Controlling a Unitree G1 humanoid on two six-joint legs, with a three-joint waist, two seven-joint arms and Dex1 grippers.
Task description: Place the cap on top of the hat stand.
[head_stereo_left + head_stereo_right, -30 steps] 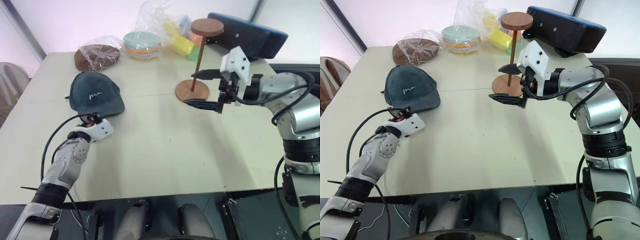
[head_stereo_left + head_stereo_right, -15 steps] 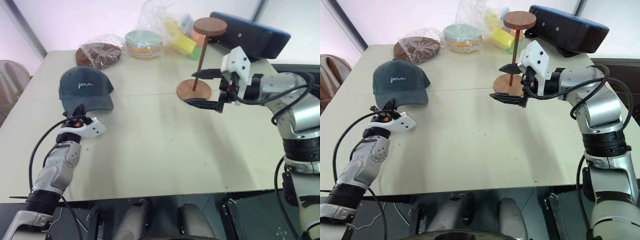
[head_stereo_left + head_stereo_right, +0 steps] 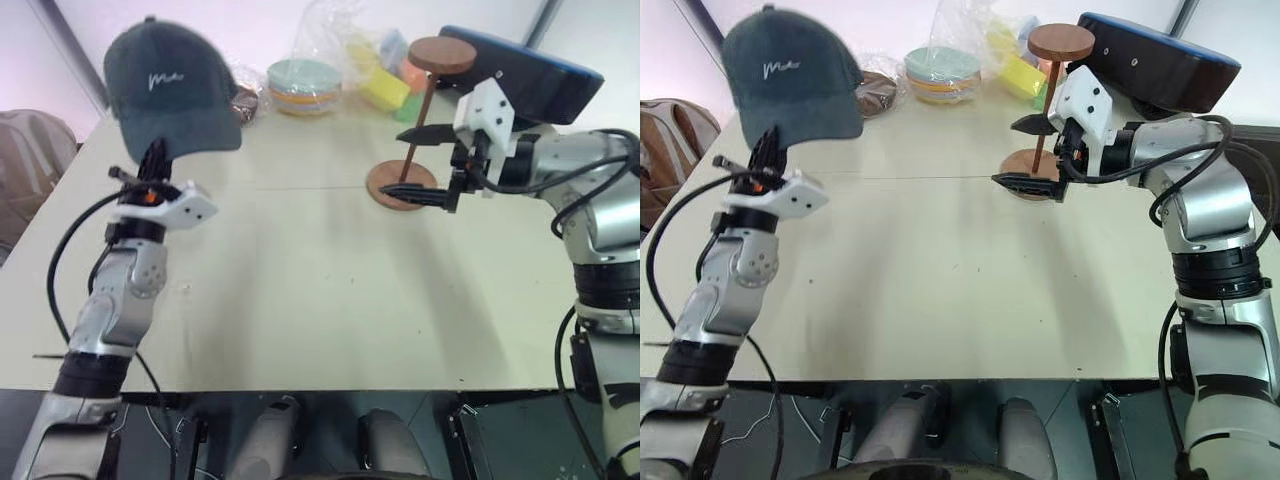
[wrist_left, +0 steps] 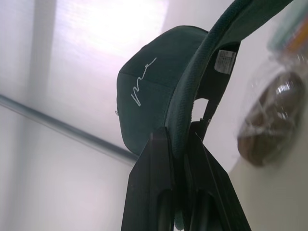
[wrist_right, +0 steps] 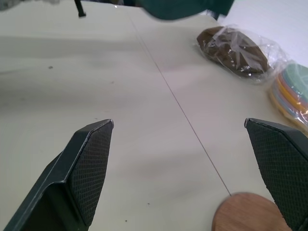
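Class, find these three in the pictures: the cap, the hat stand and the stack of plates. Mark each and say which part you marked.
cap [image 3: 165, 85], left eye view, front panel below the white script.
hat stand [image 3: 441, 55], left eye view, round top disc.
stack of plates [image 3: 941, 75], right eye view, top plate.

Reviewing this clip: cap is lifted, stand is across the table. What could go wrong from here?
1. The left gripper pinches the cap only at its edge, so the cap may swing or slip during the carry.
2. The hat stand has a thin rod and a small top disc; a sideways nudge from the cap could tip it.
3. The right gripper sits open right beside the stand's rod and might block the cap or bump the stand.
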